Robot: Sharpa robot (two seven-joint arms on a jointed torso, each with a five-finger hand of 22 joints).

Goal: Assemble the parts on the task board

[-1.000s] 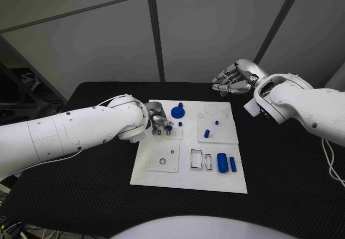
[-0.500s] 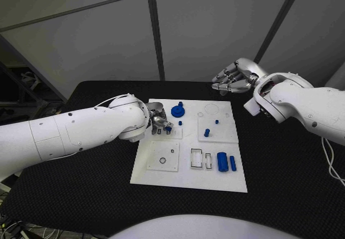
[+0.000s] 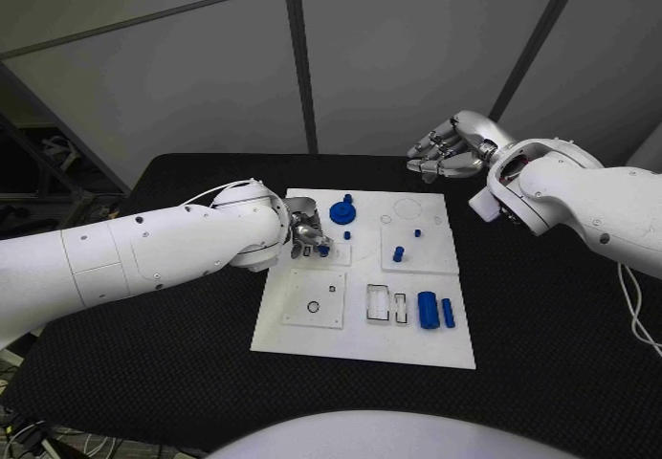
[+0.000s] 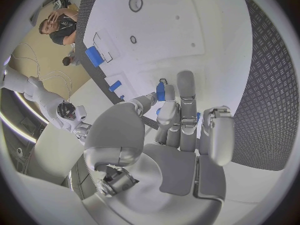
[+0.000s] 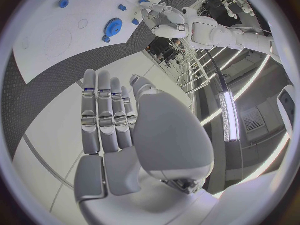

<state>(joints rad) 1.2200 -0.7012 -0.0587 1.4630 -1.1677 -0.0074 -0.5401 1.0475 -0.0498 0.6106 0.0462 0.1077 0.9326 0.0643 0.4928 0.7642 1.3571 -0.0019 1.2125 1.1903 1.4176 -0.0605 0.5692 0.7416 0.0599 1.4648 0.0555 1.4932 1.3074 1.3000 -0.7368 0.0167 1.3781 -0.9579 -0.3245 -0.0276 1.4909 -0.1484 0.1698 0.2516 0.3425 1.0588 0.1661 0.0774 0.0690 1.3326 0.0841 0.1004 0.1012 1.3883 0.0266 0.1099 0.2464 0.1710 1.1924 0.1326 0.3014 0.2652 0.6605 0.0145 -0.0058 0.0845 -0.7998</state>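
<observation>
Left hand (image 3: 306,234) pinches a small blue peg (image 4: 160,91) in its fingers, low over the task board (image 3: 362,337) beside the blue gear (image 3: 341,212). Keep the peg upright, centre it on the hole, press gently. Right hand (image 3: 449,148) hangs open, holding nothing, off the board's far right

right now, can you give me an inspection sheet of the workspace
surface: black table, white task board in the middle.
job's things: blue gear-shaped part and small blue peg on the board's far half; blue cylinder on its near right.
clutter: nothing seen.
hands: left hand over the board, pinching a small blue part; right hand raised over the table's far right part, fingers apart, holding nothing.
cables: thin white cable by right arm.
surroundings: grey wall panels.
</observation>
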